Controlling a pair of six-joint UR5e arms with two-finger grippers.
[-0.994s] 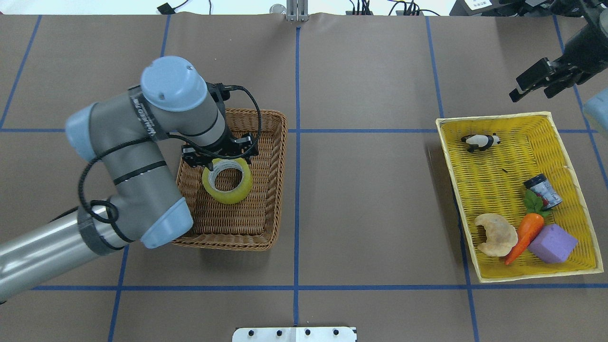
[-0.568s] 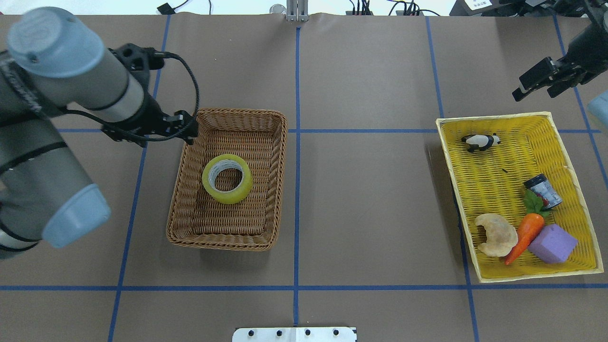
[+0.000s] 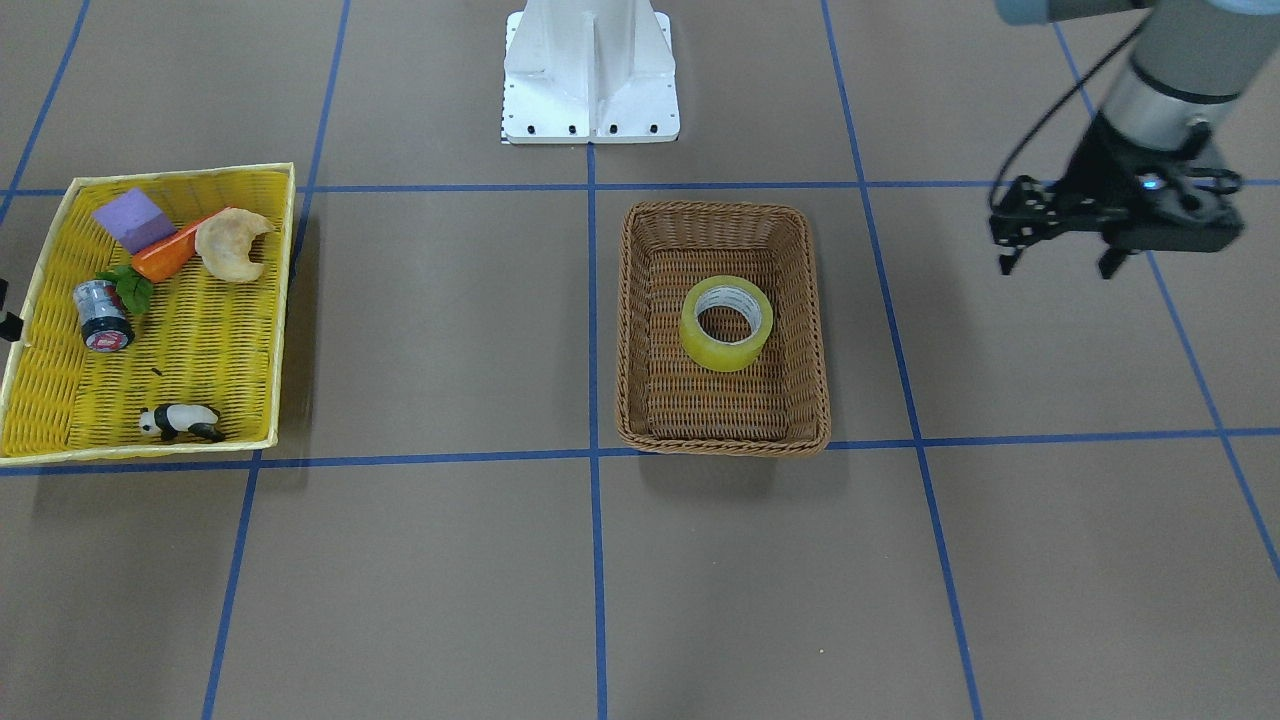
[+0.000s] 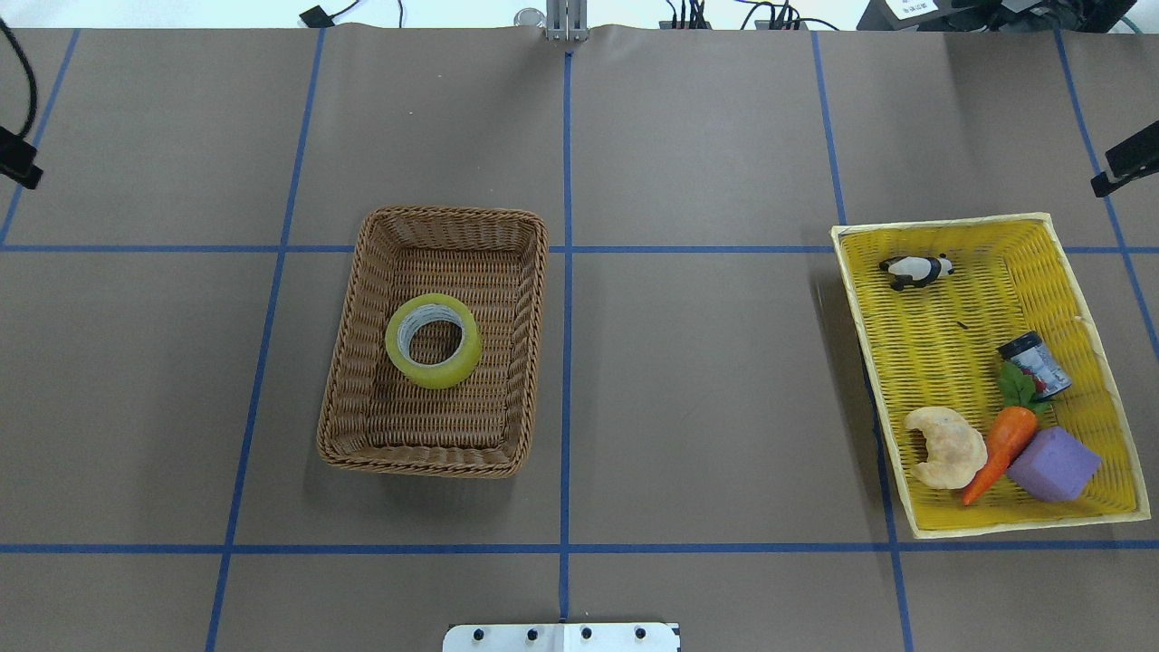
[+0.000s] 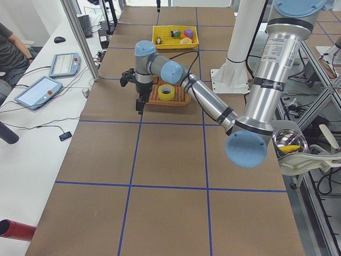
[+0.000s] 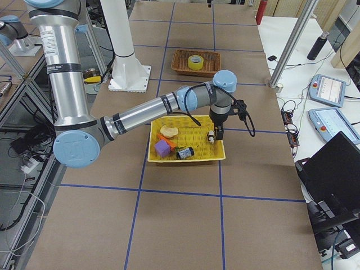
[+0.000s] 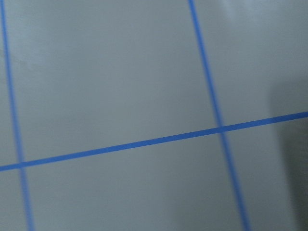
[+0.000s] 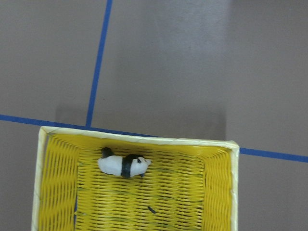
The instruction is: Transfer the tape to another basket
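The yellow tape lies flat inside the brown wicker basket left of the table's middle; it also shows in the front view, in the basket. My left gripper is open and empty, raised well off to the side of the basket, apart from it. In the overhead view only a dark bit of it shows at the left edge. My right gripper hangs by the far end of the yellow tray; one finger shows at the right edge, nothing in it.
The shallow yellow tray at the right holds a panda figure, a small can, a carrot, a croissant and a purple block. The robot's white base stands at the table's near edge.
My left gripper has come up off the tape and swung away left, out of the overhead view. The tape stays in the wicker basket. My right gripper has drifted right.
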